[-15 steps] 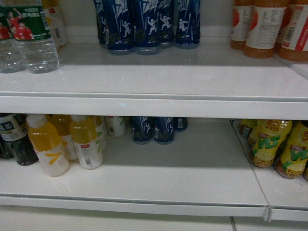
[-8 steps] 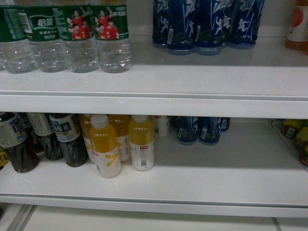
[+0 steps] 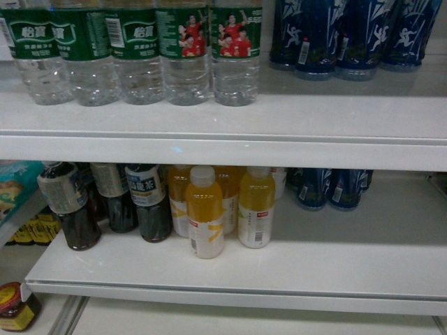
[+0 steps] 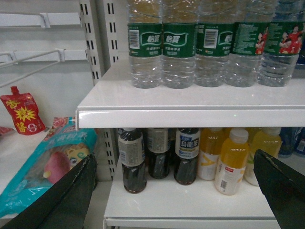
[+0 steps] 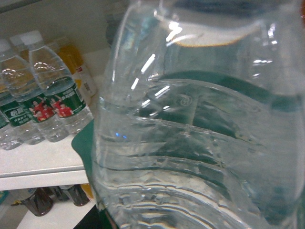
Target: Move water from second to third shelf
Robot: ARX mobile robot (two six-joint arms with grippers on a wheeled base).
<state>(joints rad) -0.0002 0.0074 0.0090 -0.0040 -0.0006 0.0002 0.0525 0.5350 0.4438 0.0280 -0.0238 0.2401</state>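
A clear ribbed water bottle fills the right wrist view, pressed close to the camera, with a strip of its green label at its left edge. My right gripper appears shut on it, its fingers hidden behind the bottle. Several more water bottles with green labels stand in a row on the upper shelf, and the same row of water bottles shows in the left wrist view. My left gripper hangs open in front of the lower shelf, holding nothing. Neither gripper shows in the head view.
Dark tea bottles and yellow juice bottles stand on the lower shelf. Blue bottles sit right of the water. Snack bags and a red pouch lie in the left bay. A jar stands below.
The head view has swung left: everything on the shelves slid to the right, the water row now spans the upper left, and the orange and lemon drinks on the right left the view.
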